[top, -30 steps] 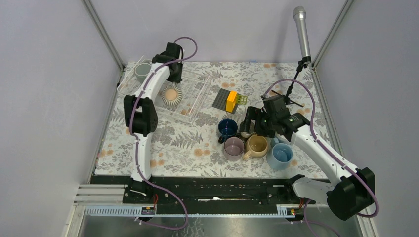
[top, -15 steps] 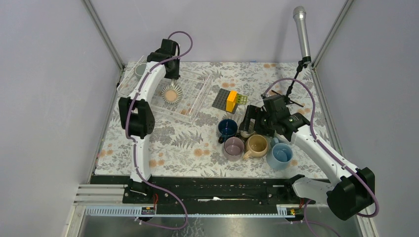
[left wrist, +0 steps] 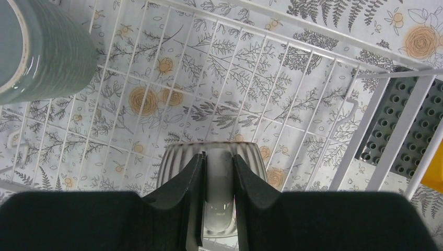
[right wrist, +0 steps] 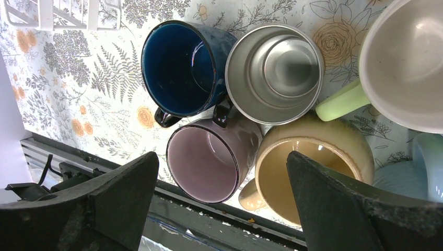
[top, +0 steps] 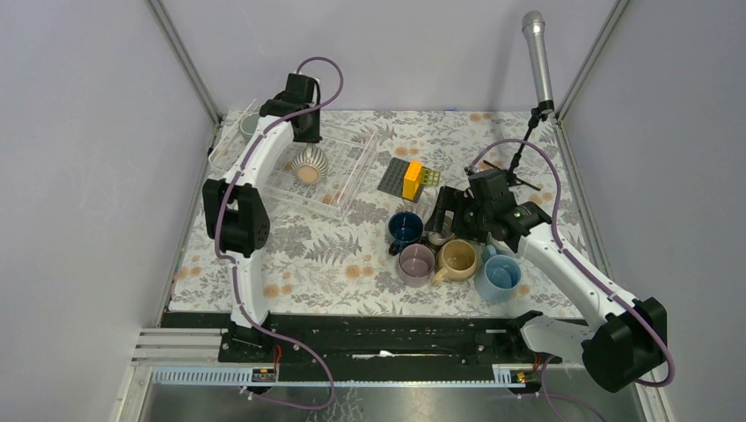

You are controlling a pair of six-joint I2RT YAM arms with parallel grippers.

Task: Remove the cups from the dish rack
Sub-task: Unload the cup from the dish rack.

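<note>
Black fingers of the left claw (left wrist: 217, 159) are clenched on the handle of the ribbed mug (left wrist: 255, 159). A second ago that mug stood mouth-down inside the dish rack (left wrist: 313, 32); now it hangs tipped above the rack floor, so the lift-out looks begun. A grey mug (left wrist: 36, 47) waits in the rack's far-left corner. The right claw (right wrist: 222, 157) gapes, holding nothing, over the unloaded cups (right wrist: 274, 65) well outside the rack. From above, the wrist hides the grip, and whether the mug's rim has cleared the rack's wires cannot be told.
</note>
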